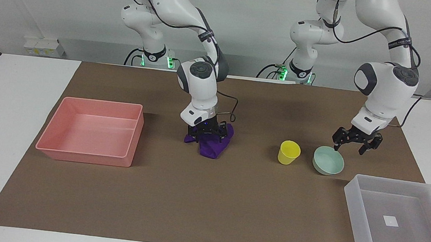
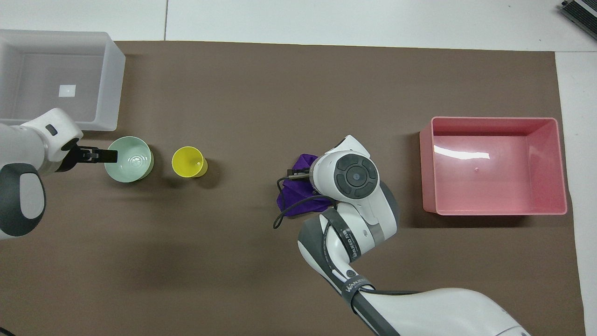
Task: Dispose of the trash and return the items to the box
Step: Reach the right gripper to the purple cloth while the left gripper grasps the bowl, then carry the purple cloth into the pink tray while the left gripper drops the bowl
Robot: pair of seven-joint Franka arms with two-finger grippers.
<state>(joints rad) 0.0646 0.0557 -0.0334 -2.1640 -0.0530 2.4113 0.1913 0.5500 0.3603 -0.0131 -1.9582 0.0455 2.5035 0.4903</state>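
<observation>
The purple rag [image 1: 213,148] lies crumpled in the middle of the brown mat. My right gripper [image 1: 207,134] is down on it, fingers open astride the cloth. In the overhead view the right wrist covers part of the rag [image 2: 290,198], and the gripper's tip shows. The mint-green bowl [image 1: 328,160] and the yellow cup [image 1: 288,152] stand side by side. My left gripper [image 1: 350,148] is open, well above the bowl's rim on the side nearer the robots. In the overhead view its tip [image 2: 101,155] overlaps the rim of the bowl [image 2: 133,161], beside the cup [image 2: 189,162].
The translucent tray [image 1: 354,199] with a white label stands empty at the left arm's end, farther from the robots than the bowl; it also shows in the overhead view [image 2: 114,79]. A pink bin [image 1: 77,156] stands empty at the right arm's end, also in the overhead view [image 2: 494,211].
</observation>
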